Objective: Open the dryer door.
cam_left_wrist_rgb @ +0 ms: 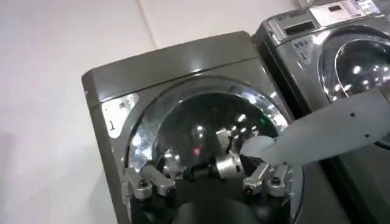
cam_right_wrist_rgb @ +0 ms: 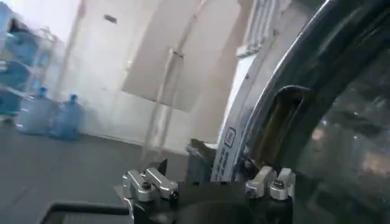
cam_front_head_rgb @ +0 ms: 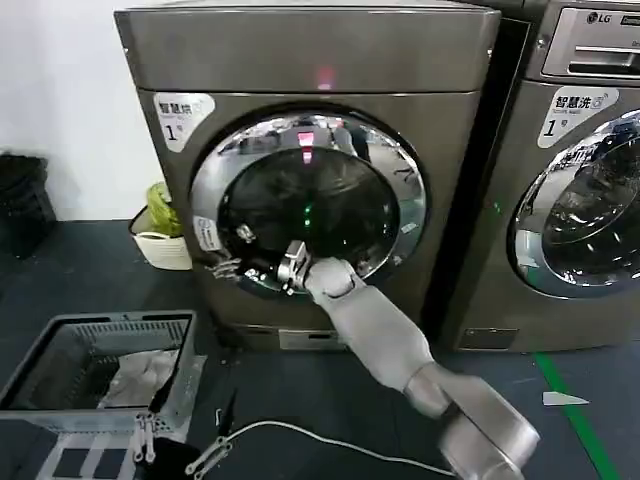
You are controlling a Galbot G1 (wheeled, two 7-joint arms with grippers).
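Observation:
The dryer door (cam_front_head_rgb: 320,195) is a round porthole with a wide chrome ring and dark glass, and it lies against the grey machine front. My right arm reaches up from the lower right. Its gripper (cam_front_head_rgb: 238,263) sits at the ring's lower left edge. In the right wrist view the right gripper (cam_right_wrist_rgb: 207,178) is open, its fingers (cam_right_wrist_rgb: 147,184) straddling the door's rim (cam_right_wrist_rgb: 226,152) just below a handle recess (cam_right_wrist_rgb: 277,122). In the left wrist view my left gripper (cam_left_wrist_rgb: 207,179) is held back from the door (cam_left_wrist_rgb: 195,122), open and empty.
The LG-badged machine (cam_front_head_rgb: 585,190) stands close on the right. A grey laundry basket (cam_front_head_rgb: 40,355) with cloth sits on the floor at the front left. A white tub (cam_front_head_rgb: 165,248) stands beside the dryer. A white cable (cam_front_head_rgb: 300,433) crosses the floor.

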